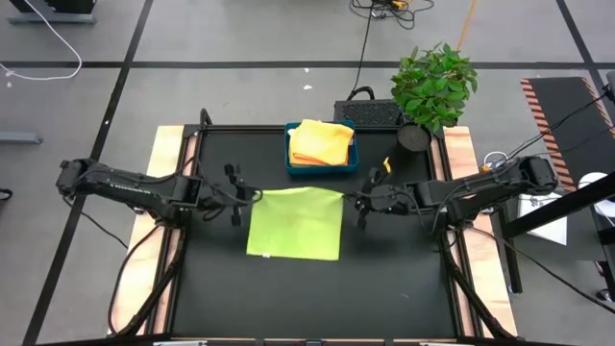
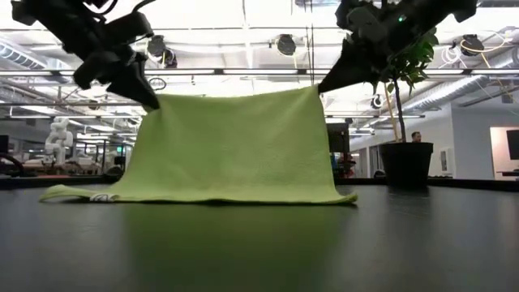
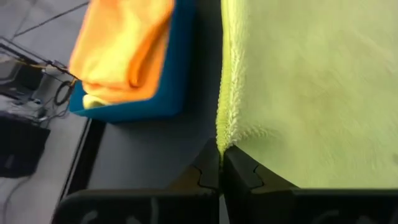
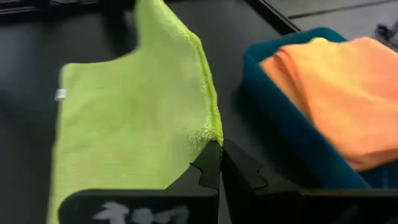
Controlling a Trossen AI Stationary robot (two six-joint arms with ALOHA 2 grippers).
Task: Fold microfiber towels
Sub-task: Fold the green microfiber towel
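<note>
The left tool (image 1: 258, 193) and the right tool (image 1: 346, 200) each pinch a far corner of the lime green towel (image 1: 296, 223), lifting that edge while its near edge lies on the black desk (image 1: 384, 279). Just beyond sits the blue tray (image 1: 352, 160) of folded orange-yellow towels (image 1: 320, 141).

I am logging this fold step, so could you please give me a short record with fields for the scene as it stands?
towel in work: lime green towel, far edge lifted, near edge lying on the table
left end effector: shut on the lime green towel's far left corner
right end effector: shut on its far right corner
blue tray: beyond the towel, apart from it
tray contents: folded orange-yellow towels
potted plant: at the table's far right corner
</note>
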